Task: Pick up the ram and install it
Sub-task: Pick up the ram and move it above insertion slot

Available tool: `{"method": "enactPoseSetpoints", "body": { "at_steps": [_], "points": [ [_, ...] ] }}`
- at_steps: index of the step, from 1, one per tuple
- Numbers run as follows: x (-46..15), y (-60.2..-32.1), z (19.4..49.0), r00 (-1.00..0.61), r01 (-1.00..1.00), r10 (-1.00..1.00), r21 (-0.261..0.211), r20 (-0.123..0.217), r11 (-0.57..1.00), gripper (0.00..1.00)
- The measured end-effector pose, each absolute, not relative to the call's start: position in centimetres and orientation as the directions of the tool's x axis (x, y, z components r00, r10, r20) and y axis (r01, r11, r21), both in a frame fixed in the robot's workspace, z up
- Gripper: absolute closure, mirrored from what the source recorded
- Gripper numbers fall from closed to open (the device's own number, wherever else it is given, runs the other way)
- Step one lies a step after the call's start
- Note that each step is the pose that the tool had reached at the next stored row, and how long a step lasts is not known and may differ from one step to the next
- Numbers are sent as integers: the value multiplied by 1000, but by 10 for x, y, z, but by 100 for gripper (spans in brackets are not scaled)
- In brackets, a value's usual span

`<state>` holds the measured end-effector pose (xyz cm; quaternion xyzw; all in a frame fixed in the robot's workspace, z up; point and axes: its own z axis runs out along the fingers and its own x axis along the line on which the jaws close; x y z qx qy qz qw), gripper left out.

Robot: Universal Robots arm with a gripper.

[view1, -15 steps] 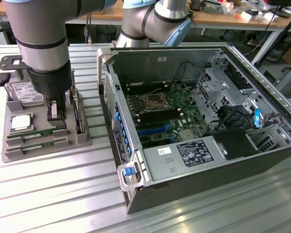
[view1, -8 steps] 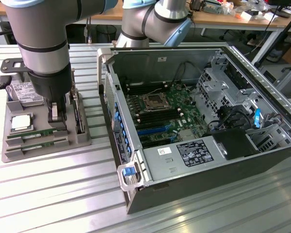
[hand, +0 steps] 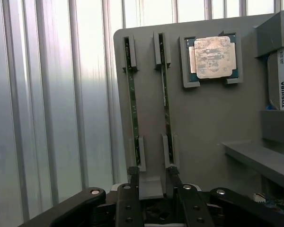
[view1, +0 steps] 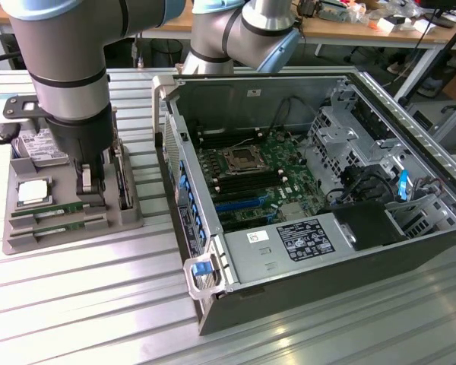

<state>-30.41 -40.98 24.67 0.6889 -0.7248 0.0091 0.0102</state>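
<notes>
1. The claw (hand: 152, 171) is open and holds nothing, low over the gray tray (hand: 203, 123).
2. The ram (hand: 166, 94) stands on edge in a tray slot beside a second stick (hand: 131, 94), near the claw's tips.
3. The computer case (view1: 327, 190) lies open on the counter (view1: 99, 304).

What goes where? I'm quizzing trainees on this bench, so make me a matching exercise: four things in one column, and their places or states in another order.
Things:
1. ram sticks
2. processor chip
3. gripper
4. motherboard

Places or states:
a. inside the open computer case
b. in a square recess of the grey tray
c. on edge in the tray's two narrow slots
d. over the tray, open with nothing held

Pairs: 1-c, 2-b, 3-d, 4-a
</notes>
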Motion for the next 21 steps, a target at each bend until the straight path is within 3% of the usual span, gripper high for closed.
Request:
{"method": "enactPoseSetpoints", "body": {
  "at_steps": [21],
  "points": [
    [-304,-410,234,-51,-999,-998,1,27,51,64]
  ]
}}
